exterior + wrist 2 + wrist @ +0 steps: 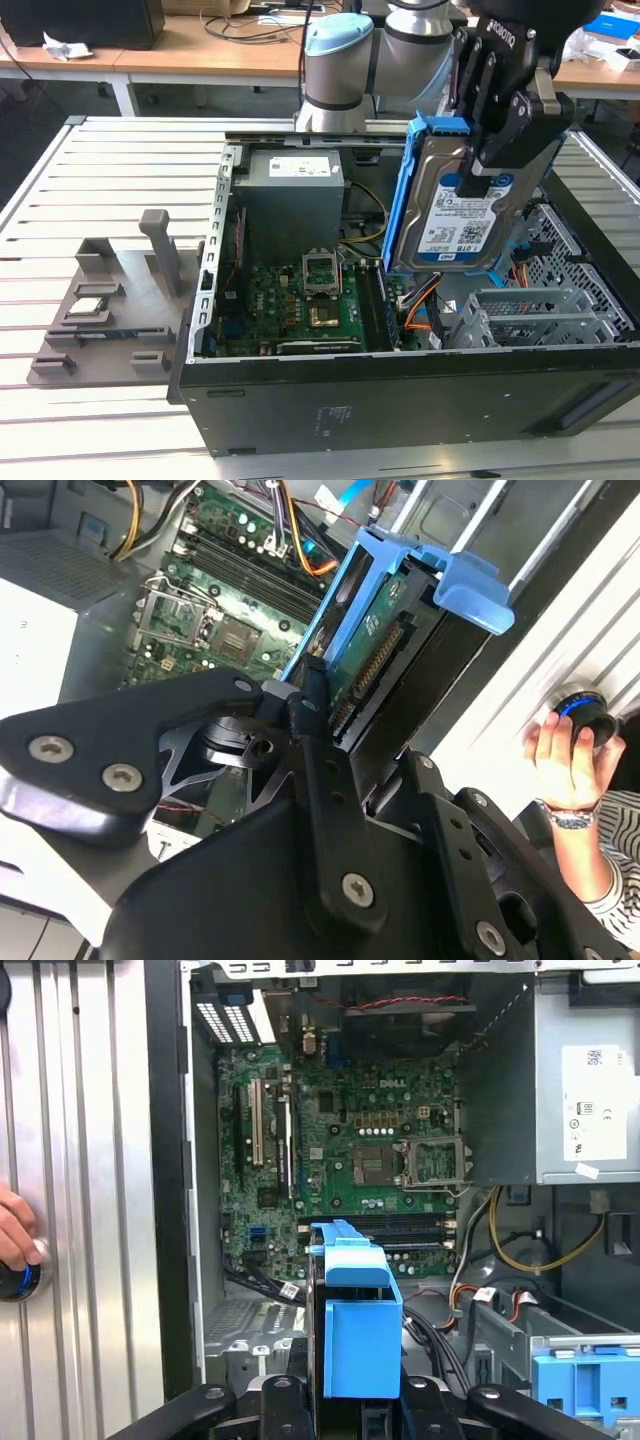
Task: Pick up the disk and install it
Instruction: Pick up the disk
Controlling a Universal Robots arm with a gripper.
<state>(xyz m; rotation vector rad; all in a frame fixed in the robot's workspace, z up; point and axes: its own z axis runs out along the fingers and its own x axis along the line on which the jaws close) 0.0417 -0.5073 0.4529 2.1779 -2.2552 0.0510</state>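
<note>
The disk (448,215), a silver hard drive with a blue-and-white label and blue side rails, hangs upright above the open computer case (400,400), over its right half in the exterior view. My gripper (488,178) reaches down from above and is shut on the disk's upper part. In the second wrist view the disk (372,645) shows edge-on with its circuit board side, clamped between the black fingers (312,715). The first wrist view looks down its blue rail (352,1310), with the gripper (355,1405) around it and the motherboard (350,1140) below.
Inside the case are the motherboard (300,300), a grey power supply (290,190) and a metal drive cage (530,310) with orange cables beside it. A grey fixture (110,310) holding a small silver chip (88,307) lies on the exterior view's left. A person's hand (565,755) grips a knob beside the case.
</note>
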